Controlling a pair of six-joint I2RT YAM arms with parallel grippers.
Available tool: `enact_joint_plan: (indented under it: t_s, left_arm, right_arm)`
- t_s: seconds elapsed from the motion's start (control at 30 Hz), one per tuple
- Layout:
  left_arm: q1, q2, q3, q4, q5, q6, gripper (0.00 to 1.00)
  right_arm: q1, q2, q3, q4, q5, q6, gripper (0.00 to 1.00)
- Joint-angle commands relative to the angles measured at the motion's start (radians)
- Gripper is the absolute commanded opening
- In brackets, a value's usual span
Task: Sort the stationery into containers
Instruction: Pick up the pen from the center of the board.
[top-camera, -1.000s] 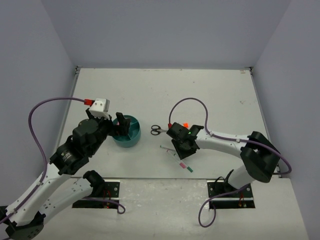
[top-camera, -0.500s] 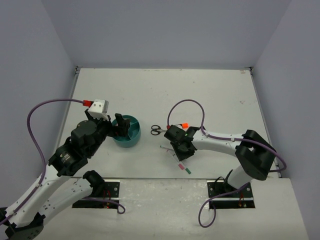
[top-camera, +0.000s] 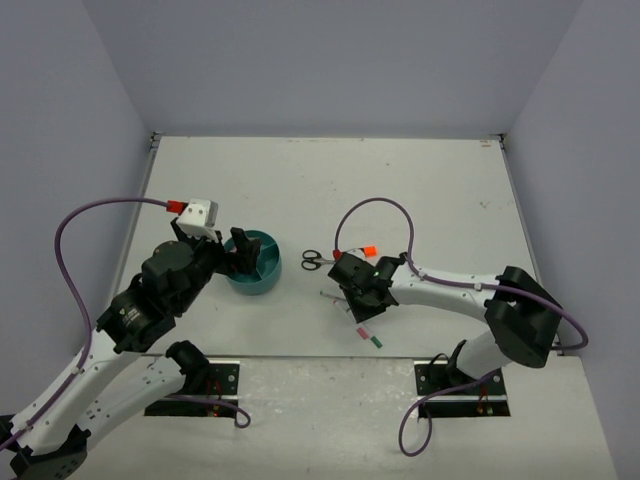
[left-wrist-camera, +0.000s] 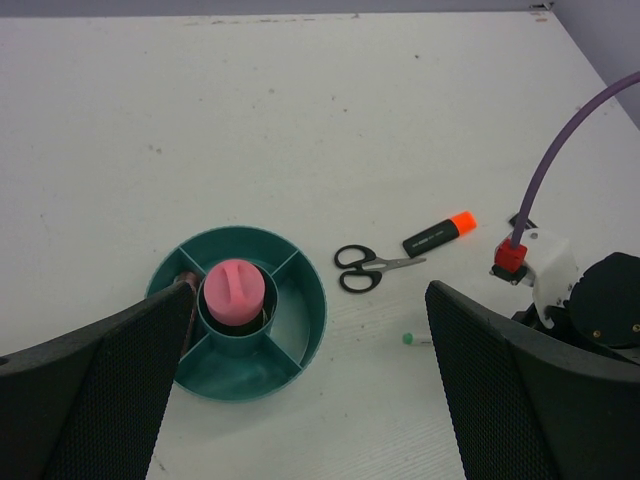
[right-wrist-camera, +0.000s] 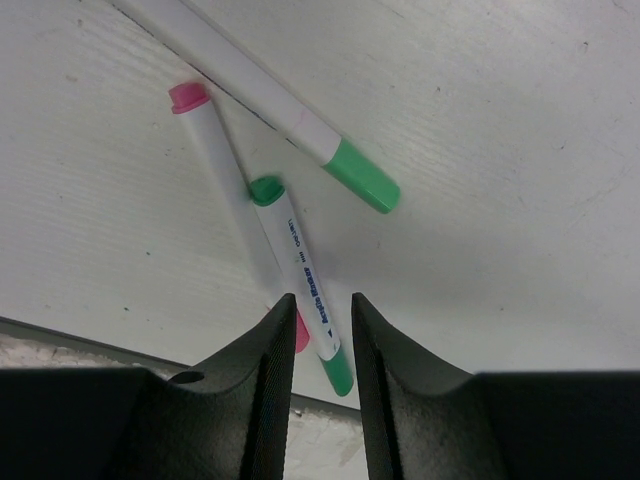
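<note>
While the left arm reaches forward from its base with the elbow bent, the left gripper (top-camera: 238, 250) hovers above the near-left side of the teal organizer (top-camera: 262, 270), its fingers spread wide. In the left wrist view the left finger (left-wrist-camera: 120, 370) overlaps the organizer's left rim and the right finger (left-wrist-camera: 500, 380) stands well clear of it to the right. One organizer sits on the table (top-camera: 420, 190), with a round centre cup ringed by four outer compartments. One pink tube (left-wrist-camera: 235, 292) stands upright in the centre cup.

Just right of the organizer lies one pair of scissors (left-wrist-camera: 370, 268), black handles toward the organizer. Beside the blade tips lies one black highlighter (left-wrist-camera: 438, 234) with an orange cap.

Farther right, the right arm stretches leftward, low across the table, with its wrist tipped down. The right gripper (right-wrist-camera: 322, 310) stands over three white pens. Its fingers are narrowly apart and straddle the lower end of the green-ended pen (right-wrist-camera: 295, 260), with a sliver of table showing between the pen and the right finger; they are not pinching it. The pink-ended pen (right-wrist-camera: 222, 160) lies touching that pen on its left, its lower tip at the left finger's edge. The green-capped pen (right-wrist-camera: 270, 100), the thickest, lies slantwise beyond both.
</note>
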Motion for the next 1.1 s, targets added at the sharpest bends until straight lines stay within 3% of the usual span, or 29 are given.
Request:
enact_joint_plan:
  t_s: [0.0, 0.47, 0.57, 0.8, 1.07]
  left_arm:
    - [0.006, -0.006, -0.013, 0.012, 0.012, 0.010, 1.00]
    - [0.008, -0.011, -0.015, 0.011, 0.017, 0.010, 1.00]
    - [0.006, -0.011, -0.015, 0.011, 0.017, 0.010, 1.00]
    - [0.008, -0.010, -0.008, 0.014, 0.029, 0.001, 1.00]
    - [0.007, 0.010, 0.002, 0.063, 0.115, -0.065, 1.00]
  right_arm:
    - [0.008, 0.034, -0.016, 0.028, -0.009, 0.017, 0.31]
    - [0.008, 0.142, -0.005, 0.027, -0.012, 0.015, 0.28]
    - [0.008, 0.156, -0.008, 0.035, -0.021, 0.013, 0.24]
    - [0.008, 0.115, 0.005, -0.005, 0.011, -0.010, 0.05]
    - [0.014, -0.018, 0.046, -0.099, 0.058, -0.014, 0.00]
